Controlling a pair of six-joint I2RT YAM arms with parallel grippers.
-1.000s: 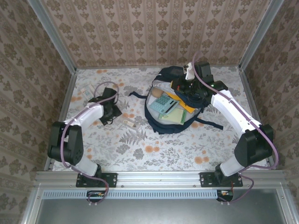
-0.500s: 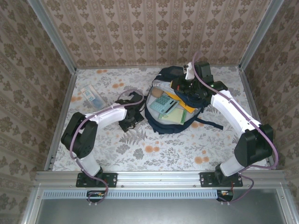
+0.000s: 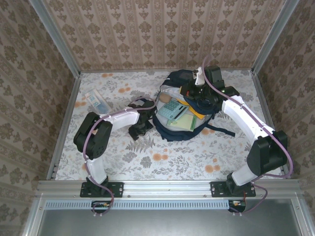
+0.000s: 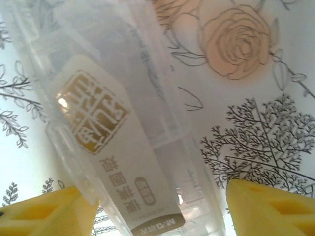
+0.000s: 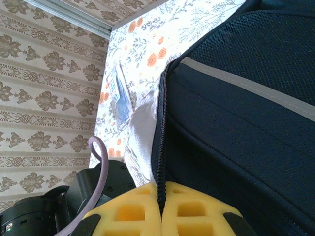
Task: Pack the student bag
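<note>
Work cell is enclosed on three sides by walls (image 3: 162, 34) papered in beige damask stripes. The table (image 3: 197, 160) is covered by a white cloth (image 3: 118, 164) printed with orange roses and grey ferns. Aluminium posts (image 3: 55, 37) are fitted at the two back corners; an aluminium rail (image 3: 162, 186) is run along the near edge. Lighting is observed as even and diffuse; only soft shadows are cast.

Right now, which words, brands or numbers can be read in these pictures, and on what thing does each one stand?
"M&G": upside down, at the lower end of the label on the clear plastic case.
Chinese characters and a gold seal on the same label: I cannot read them surely.
Keys of the calculator and the blue-white pack: too small.
On the student bag: no print seen.
</note>
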